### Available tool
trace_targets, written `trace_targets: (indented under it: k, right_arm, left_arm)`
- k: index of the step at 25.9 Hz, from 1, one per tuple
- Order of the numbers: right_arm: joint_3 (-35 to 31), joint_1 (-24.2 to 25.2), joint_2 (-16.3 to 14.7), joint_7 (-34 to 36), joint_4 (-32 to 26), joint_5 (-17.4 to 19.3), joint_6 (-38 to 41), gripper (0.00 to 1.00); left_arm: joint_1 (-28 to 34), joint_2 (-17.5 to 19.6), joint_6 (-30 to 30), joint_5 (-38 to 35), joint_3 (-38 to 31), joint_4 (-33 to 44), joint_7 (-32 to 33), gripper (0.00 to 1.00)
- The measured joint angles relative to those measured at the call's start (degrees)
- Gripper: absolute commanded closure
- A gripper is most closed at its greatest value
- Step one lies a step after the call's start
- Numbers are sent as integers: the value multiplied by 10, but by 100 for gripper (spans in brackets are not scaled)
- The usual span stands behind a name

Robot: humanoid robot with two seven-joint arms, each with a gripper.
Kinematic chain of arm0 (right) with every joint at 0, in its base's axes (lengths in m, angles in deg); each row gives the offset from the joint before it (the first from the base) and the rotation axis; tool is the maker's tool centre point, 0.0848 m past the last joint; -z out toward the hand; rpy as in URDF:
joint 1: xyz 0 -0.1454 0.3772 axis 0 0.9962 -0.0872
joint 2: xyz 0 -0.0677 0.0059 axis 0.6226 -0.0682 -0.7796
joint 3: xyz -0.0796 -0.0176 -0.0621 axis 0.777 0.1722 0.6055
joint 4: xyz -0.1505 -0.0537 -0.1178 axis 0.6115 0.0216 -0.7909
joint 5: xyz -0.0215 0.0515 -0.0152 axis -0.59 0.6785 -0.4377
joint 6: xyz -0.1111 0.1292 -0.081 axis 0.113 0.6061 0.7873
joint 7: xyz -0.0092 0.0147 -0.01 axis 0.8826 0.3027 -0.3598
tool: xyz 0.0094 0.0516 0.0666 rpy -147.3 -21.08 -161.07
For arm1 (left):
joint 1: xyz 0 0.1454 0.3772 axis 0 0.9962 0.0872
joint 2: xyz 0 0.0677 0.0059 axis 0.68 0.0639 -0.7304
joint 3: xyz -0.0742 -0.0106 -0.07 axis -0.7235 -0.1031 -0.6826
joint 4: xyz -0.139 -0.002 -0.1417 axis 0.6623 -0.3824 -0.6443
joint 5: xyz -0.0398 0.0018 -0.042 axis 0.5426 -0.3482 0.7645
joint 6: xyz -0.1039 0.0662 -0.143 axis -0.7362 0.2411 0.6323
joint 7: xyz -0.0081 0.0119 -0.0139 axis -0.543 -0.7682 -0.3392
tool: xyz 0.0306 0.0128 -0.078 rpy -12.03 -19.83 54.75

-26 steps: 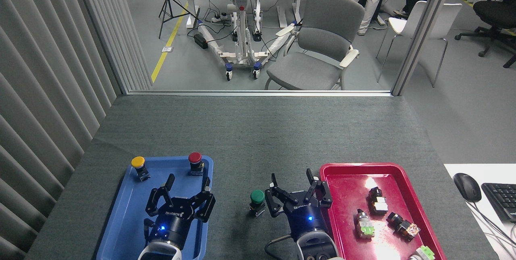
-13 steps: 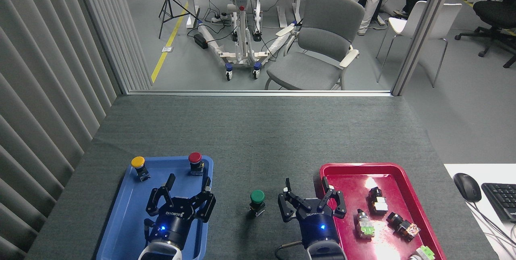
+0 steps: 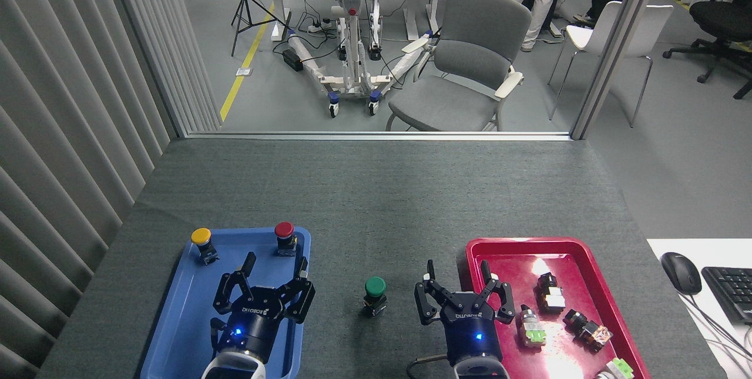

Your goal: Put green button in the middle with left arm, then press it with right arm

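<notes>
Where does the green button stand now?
In the head view, the green button stands on the grey mat, between the blue tray and right gripper, touching neither.

You see the green button (image 3: 375,287) upright on the grey mat (image 3: 376,203), the left gripper (image 3: 275,265) at its nine o'clock, the right gripper (image 3: 458,270) at three, both spread.

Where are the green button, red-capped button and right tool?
green button (image 3: 375,287), head view, on its round green cap.
red-capped button (image 3: 284,230), head view, on its red cap.
right tool (image 3: 457,274), head view, midway between its fingertips.
</notes>
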Motion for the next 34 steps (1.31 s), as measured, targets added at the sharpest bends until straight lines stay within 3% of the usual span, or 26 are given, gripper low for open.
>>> trace_targets:
  k: [16,25,34]
  right_arm:
    - [-33,2,-21,15,0,3,11,1]
    - [-38,6,-58,61,3,51,29,1]
    - [-38,6,-68,60,2,59,33,1]
  left_arm:
    - [0,0,0,0,1,0,1,1]
    - [0,0,0,1,13,0,2,1]
    - [1,0,4,2,17,8,1,1]
